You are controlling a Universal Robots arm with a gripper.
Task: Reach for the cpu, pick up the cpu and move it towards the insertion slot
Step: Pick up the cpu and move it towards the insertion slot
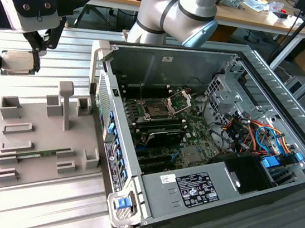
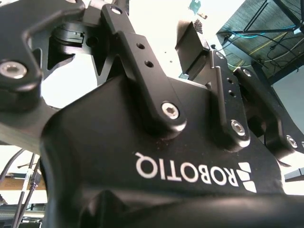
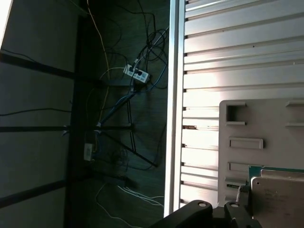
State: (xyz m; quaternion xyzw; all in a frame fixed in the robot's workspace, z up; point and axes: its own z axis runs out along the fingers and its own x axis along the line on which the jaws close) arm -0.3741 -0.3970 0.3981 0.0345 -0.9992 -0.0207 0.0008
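My gripper (image 1: 17,56) hangs at the exterior view's far left, above the bright table and beyond the grey tray (image 1: 26,131). It is shut on the cpu (image 1: 20,63), a pale square chip held flat between the black fingers, clear of the tray. In the first wrist view the cpu (image 3: 278,199) shows its silvery face and a thin green rim, with the tray (image 3: 266,123) behind it. The insertion slot (image 1: 155,112) is a dark square socket with its silver bracket (image 1: 180,101) hinged up. It lies on the motherboard inside the open computer case, well off toward the exterior view's right of the gripper.
The tray has upright posts (image 1: 65,102) and a green memory stick (image 1: 43,155) lying in a groove. The case wall (image 1: 98,79) stands between tray and socket. Coloured cables (image 1: 256,136) and the power supply (image 1: 199,187) fill the case's right. The arm's elbow (image 1: 177,7) looms above the case.
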